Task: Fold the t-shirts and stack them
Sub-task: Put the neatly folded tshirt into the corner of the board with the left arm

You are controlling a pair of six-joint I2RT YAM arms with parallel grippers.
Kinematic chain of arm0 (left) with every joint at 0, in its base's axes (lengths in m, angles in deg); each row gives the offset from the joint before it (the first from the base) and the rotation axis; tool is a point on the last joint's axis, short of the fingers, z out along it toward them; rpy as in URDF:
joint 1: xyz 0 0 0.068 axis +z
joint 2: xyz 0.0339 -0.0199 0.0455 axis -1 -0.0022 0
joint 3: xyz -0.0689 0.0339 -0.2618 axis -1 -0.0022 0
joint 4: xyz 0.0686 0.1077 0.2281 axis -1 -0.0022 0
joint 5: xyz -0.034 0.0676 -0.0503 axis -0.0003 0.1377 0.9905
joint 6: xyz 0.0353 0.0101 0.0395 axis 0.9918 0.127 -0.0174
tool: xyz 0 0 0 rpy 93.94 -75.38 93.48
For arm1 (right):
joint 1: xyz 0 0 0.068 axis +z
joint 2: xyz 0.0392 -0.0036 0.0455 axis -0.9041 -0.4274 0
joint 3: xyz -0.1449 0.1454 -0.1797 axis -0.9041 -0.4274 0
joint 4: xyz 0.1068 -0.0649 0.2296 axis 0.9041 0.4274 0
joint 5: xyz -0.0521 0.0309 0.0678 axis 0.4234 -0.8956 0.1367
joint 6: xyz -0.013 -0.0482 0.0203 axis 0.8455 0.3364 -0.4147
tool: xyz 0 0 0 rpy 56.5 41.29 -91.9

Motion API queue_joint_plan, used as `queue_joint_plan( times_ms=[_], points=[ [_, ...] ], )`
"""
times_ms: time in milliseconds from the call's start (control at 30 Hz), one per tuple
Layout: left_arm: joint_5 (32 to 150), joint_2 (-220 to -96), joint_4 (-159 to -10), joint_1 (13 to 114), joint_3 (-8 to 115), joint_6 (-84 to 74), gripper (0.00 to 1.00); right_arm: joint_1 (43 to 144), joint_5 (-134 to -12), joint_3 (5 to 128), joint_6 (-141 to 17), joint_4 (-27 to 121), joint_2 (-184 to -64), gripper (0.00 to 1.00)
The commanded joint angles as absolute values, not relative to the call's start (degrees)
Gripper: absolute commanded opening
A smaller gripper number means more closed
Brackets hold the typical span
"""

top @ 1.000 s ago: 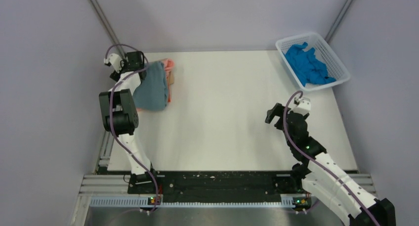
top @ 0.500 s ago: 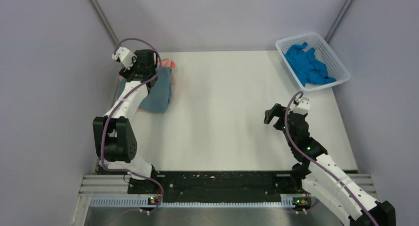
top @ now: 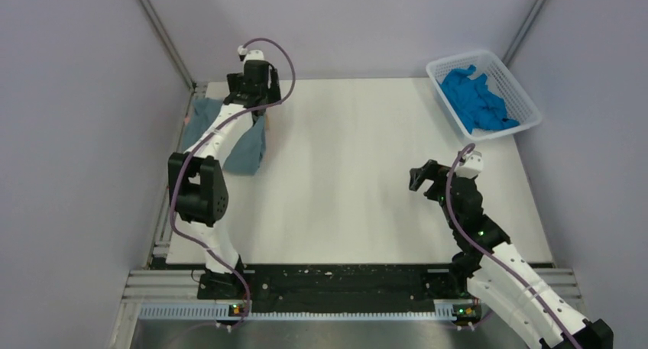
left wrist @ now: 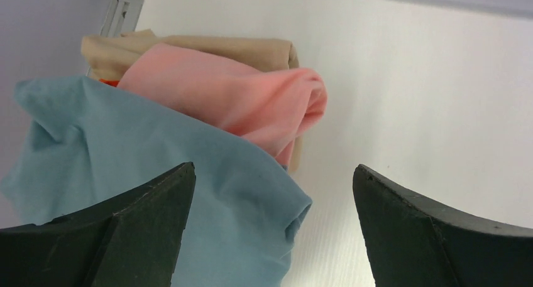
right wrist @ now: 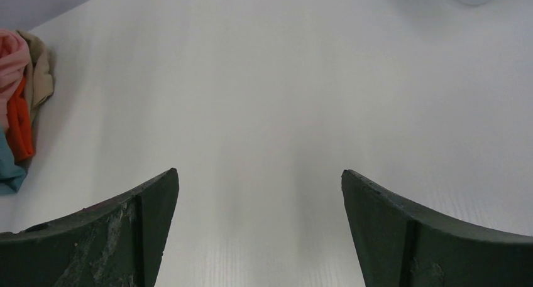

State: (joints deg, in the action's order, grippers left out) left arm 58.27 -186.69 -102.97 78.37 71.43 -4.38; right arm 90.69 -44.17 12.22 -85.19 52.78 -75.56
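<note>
grey-blue shirt laid over pink shirt; left fingers, right fingers spread, empty. next, likely: fetch bright blue shirt from basket.

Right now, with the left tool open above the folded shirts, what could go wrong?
1. The grey-blue shirt lies rumpled and askew on the pink shirt, which bulges out beneath; both may slump.
2. In the top view its corner seems to reach the left edge of the table; it might slide off.
3. The left tool hangs well above that shirt; reaching down could snag it.
</note>
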Motion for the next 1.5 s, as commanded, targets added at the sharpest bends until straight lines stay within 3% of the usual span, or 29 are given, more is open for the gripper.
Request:
queue_joint_plan(
  times_ms=[0,200,467,567,700,767,1167,1467],
  points=[
    [54.14,-190.88,-110.10,77.12,76.68,0.13,0.99,90.88,-43.74,12.94,-85.00,50.71,-75.12,0.99],
    [46.73,-197.37,-115.79,76.49,83.71,-0.92,0.98,90.81,-43.03,12.79,-84.68,50.60,-75.30,0.99],
    [37.28,-201.91,-119.75,76.07,87.78,-1.57,0.78,90.85,-42.03,12.67,-84.32,50.86,-75.28,0.99],
    [37.06,-202.03,-120.31,76.15,87.84,-1.45,0.62,90.86,-42.05,12.76,-84.36,50.89,-75.19,0.99],
    [38.04,-201.67,-121.23,76.16,88.66,-1.61,0.18,90.80,-41.73,12.70,-84.31,50.94,-75.24,0.99],
    [37.19,-200.57,-121.59,76.16,89.05,-2.08,0.01,90.80,-41.59,12.73,-84.30,51.08,-75.13,0.99],
    [34.69,-191.73,-113.39,78.00,88.77,2.87,0.00,90.84,-40.76,12.84,-84.20,51.68,-74.59,0.99],
    [40.28,-199.48,-107.85,79.13,94.87,10.11,0.00,90.79,-39.81,13.01,-84.08,51.68,-74.74,0.99]
  ],
)
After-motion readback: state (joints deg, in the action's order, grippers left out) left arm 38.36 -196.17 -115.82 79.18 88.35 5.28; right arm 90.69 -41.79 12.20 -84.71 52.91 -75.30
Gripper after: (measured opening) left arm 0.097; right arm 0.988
